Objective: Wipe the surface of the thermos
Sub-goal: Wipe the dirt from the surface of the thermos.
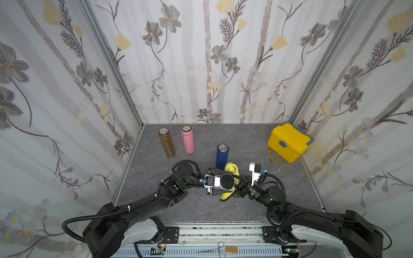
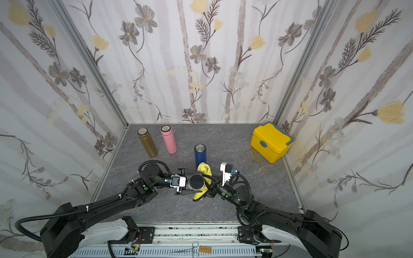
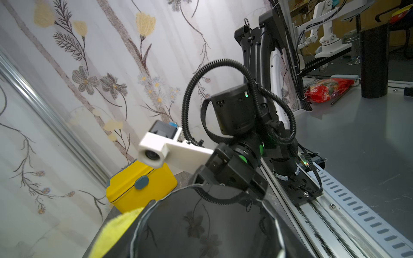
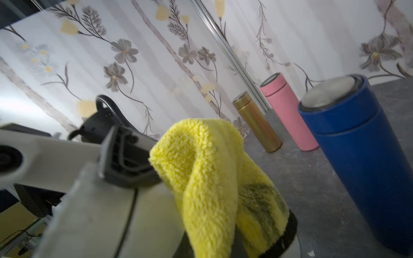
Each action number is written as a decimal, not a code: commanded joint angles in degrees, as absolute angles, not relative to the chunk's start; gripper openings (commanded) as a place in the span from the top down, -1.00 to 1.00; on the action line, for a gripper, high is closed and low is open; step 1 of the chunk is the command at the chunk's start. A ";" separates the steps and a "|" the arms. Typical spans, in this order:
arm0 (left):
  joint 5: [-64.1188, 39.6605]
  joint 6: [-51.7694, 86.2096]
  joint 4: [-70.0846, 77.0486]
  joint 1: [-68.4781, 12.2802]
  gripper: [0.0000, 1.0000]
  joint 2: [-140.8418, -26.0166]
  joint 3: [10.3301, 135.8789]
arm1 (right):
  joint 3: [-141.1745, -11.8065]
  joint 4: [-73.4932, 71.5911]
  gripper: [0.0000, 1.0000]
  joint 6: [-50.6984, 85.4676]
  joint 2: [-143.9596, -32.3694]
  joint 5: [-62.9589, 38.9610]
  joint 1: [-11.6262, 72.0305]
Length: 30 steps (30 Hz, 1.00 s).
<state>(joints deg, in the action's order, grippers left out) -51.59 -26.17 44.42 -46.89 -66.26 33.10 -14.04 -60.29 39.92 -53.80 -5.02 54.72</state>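
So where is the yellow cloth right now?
In both top views the yellow cloth sits mid-table between the grippers, against the black thermos, just before the blue thermos.

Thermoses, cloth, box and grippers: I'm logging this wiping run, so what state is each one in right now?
Held thermos: gripped by the left gripper, lid on.
Yellow cloth: bunched, pressed against the held thermos by the right gripper.
Blue thermos: upright, lid on.
Pink thermos: upright, lid on.
Gold thermos: upright, lid on.
Yellow box: lid closed.
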 commanded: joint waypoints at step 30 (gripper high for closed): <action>-58.30 -47.02 29.74 -47.11 1.00 -70.48 39.27 | -9.39 -58.20 1.00 34.58 -51.16 -9.09 54.34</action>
